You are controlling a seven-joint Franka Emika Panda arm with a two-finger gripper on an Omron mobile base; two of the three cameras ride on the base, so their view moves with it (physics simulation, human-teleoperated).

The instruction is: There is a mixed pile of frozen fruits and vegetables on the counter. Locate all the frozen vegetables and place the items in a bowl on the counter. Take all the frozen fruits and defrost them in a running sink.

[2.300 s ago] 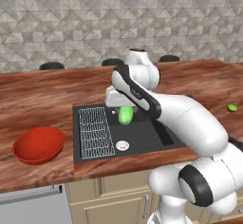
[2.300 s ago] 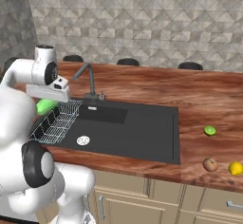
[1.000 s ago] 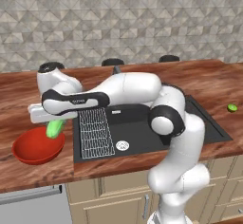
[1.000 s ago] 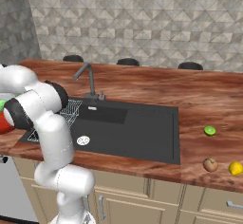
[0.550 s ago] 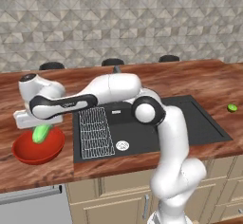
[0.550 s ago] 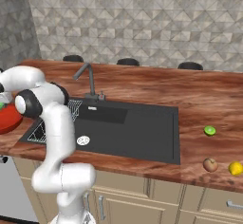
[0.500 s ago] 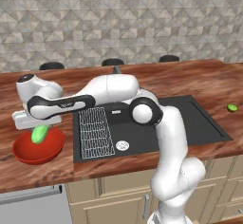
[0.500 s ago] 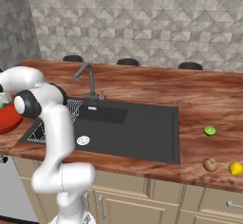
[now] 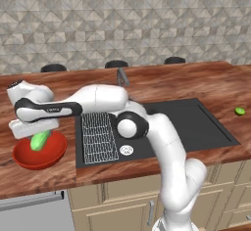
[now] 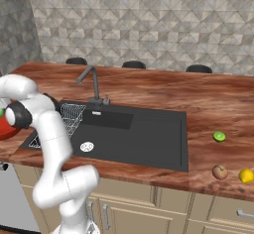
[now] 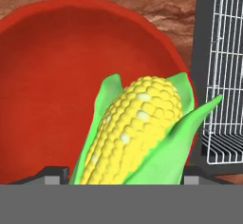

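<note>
A frozen vegetable, a yellow corn cob in a light green husk (image 11: 137,123), is held between my gripper's (image 11: 123,174) jaws, which are shut on it. It hangs just above the inside of the glossy red bowl (image 11: 52,76). From the left base view, the gripper (image 9: 38,135) holds the green piece (image 9: 40,141) over the bowl (image 9: 24,157) at the counter's (image 9: 186,83) left end. On the counter right of the black sink (image 10: 144,139) lie a green lime-like ball (image 10: 219,136), a reddish-brown round piece (image 10: 220,171) and a yellow piece (image 10: 246,175).
The wire grid rack (image 9: 100,137) sits in the sink's left part, right beside the bowl, with the silver drain (image 9: 126,150) below it. The dark faucet (image 10: 92,82) rises behind the basin. My arm stretches low across the rack.
The arm has swung left from over the sink to over the red bowl, carrying the green piece. In the last half second it has moved further left and a little down.
</note>
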